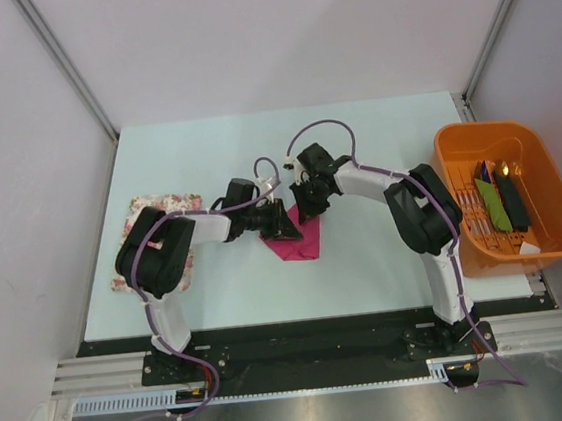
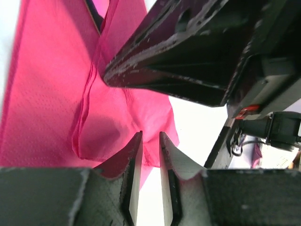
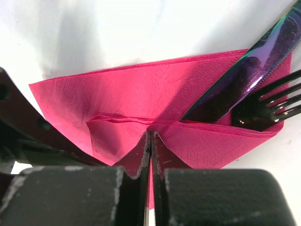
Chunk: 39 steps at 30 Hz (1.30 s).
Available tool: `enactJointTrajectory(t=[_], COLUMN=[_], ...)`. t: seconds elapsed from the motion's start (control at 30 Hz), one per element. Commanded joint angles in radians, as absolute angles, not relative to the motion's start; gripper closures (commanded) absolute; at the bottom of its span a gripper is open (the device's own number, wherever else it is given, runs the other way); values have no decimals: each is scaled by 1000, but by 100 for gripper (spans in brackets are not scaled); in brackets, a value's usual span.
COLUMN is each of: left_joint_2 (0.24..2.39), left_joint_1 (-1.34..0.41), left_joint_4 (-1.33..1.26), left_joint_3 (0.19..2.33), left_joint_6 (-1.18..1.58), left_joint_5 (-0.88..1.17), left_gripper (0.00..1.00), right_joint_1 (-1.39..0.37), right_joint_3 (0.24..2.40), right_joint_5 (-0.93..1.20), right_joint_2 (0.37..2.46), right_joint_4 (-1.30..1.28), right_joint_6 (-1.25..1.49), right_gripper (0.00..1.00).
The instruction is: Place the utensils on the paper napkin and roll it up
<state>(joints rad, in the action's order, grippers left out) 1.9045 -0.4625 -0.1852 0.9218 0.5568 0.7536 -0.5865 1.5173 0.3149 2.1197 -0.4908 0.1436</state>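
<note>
Only the right wrist view shows the fork (image 3: 256, 113) and knife (image 3: 244, 70) inside the napkin (image 3: 117, 99). The right end effector (image 3: 150, 135) pinches its fold; the left end effector (image 2: 150, 134) is parted.

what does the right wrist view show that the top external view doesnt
Only the right wrist view: a dark knife and fork poking out of the fold, and the right gripper shut on that fold. Only the top external view: the orange tub and floral mat. Both: the paper napkin.

Matt, dimpled paper napkin (image 3: 117, 94) w/ glossy iridescent utensils (image 3: 244, 75); smooth plastic tub (image 1: 483, 127).
</note>
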Motion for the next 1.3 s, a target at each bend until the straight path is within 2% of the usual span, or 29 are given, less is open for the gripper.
enactJointTrajectory(t=[0.0, 0.37, 0.47, 0.6, 0.7, 0.87, 1.27], left_joint_2=[1878, 2011, 2028, 2025, 2026, 2031, 2033], left_joint_1=[-463, -479, -476, -472, -472, -474, -474], left_joint_4=[-224, -204, -144, -100, -77, -49, -49], left_joint_3=[945, 1011, 996, 973, 974, 999, 1009], left_joint_6=[574, 580, 552, 523, 517, 517, 512], left_joint_5=[716, 692, 658, 611, 580, 565, 566], left_gripper=[76, 84, 89, 96, 100, 100, 100], right_joint_1=[-586, -568, -548, -502, -473, -492, -545], right_joint_3=[1466, 1470, 1485, 1535, 1560, 1585, 1585], right_joint_5=[302, 357, 405, 472, 460, 352, 315], right_joint_2=[2161, 2135, 2111, 2051, 2008, 2005, 2052], right_joint_4=[-502, -496, -492, -489, -480, -505, -526], right_joint_6=[109, 126, 150, 198, 230, 178, 167], right_gripper=[99, 99, 96, 87, 87, 90, 93])
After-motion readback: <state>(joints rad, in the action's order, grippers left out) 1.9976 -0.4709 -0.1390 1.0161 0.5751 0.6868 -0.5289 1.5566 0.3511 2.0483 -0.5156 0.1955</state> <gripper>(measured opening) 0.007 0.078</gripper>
